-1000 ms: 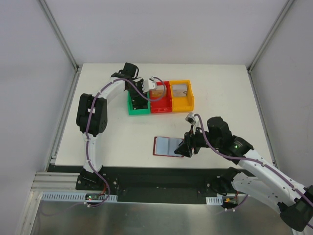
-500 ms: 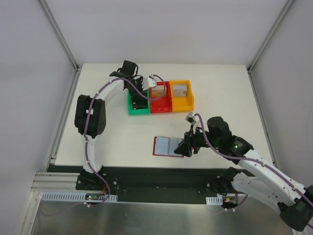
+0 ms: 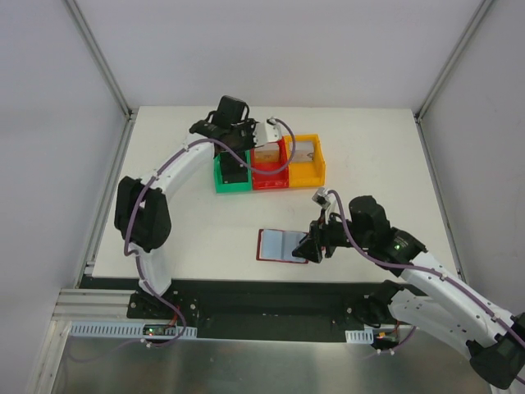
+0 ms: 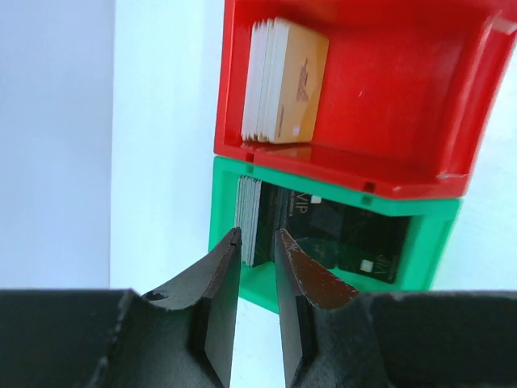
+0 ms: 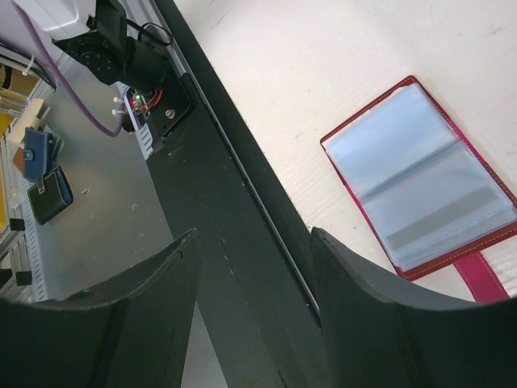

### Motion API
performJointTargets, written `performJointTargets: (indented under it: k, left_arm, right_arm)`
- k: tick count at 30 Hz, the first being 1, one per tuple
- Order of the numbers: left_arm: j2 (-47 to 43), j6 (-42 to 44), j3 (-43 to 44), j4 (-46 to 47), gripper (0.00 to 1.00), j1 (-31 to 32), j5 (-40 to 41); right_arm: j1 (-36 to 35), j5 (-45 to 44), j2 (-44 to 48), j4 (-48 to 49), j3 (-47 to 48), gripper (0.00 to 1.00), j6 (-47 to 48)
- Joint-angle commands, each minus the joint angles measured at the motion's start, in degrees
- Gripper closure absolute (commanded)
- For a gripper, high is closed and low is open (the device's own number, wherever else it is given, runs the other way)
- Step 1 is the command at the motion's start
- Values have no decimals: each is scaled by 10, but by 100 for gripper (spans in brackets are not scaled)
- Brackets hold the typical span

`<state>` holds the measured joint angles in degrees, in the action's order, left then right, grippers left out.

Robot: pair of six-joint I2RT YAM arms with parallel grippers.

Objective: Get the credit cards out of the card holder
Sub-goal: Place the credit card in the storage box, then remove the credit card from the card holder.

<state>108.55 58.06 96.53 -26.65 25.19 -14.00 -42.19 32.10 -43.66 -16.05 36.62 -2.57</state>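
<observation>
The card holder (image 3: 283,245) lies open on the bench (image 3: 394,148), at nine o'clock of the right tool (image 3: 315,246), whose jaws gape wide and empty. The left tool (image 4: 257,236), narrowly parted and empty, hovers over dark credit cards (image 4: 323,230) in the green bin (image 4: 220,218).

Top: high behind the near edge, facing down, whole table (image 3: 369,164) | left wrist: close, into green bin (image 4: 222,202) and red bin (image 4: 404,97) | right wrist: close over wallet (image 5: 428,178) | top shares all three.
</observation>
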Motion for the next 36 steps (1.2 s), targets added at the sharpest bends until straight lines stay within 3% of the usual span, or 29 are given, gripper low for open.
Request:
performJointTargets:
  k: [1,6,10,12,13,14,15,18,21,24,26,28,32,34,36]
  left_arm:
    - [-100,-91,-57,30,78,59,89]
    - [-206,-252,-185,99,72,123,151]
    - [-274,-452,-248,105,68,149,190]
    - [-310,-556,-286,104,67,149,167]
    - [-325,-601,-304,107,58,149,142]
    - [-340,-638,-324,114,37,148,116]
    - [-350,-699,-341,124,1,146,101]
    - [-353,-800,-386,142,1,131,39]
    - [-342,-873,-430,184,1,96,-73]
    - [-372,-976,-563,360,1,63,-175]
    - [-399,-1018,-624,473,1,64,-197]
    - [-406,-1008,-628,468,1,89,-178]
    - [-404,-962,-586,374,1,160,-87]
    - [-405,-979,-583,355,1,176,-44]
    - [-412,-1056,-601,349,1,176,18]
  right_arm:
    - [1,-29,13,9,-1,40,1]
    - [2,-134,30,-9,-10,34,-7]
    - [4,-218,33,-6,-30,31,-49]
    - [5,-237,24,1,-37,29,-71]
    - [8,-243,13,3,-39,29,-79]
    - [11,-245,-1,2,-38,29,-88]
    - [14,-245,-15,2,-38,30,-95]
    - [20,-249,-52,-4,-34,33,-110]
    - [20,-270,-56,8,-46,34,-129]
    - [23,-287,-47,20,-66,36,-145]
    - [25,-299,-47,15,-77,36,-153]
    - [26,-309,-48,15,-93,37,-164]
    - [31,-317,-63,27,-120,39,-188]
    - [32,-337,-66,36,-129,39,-197]
    - [33,-347,-62,42,-137,39,-204]
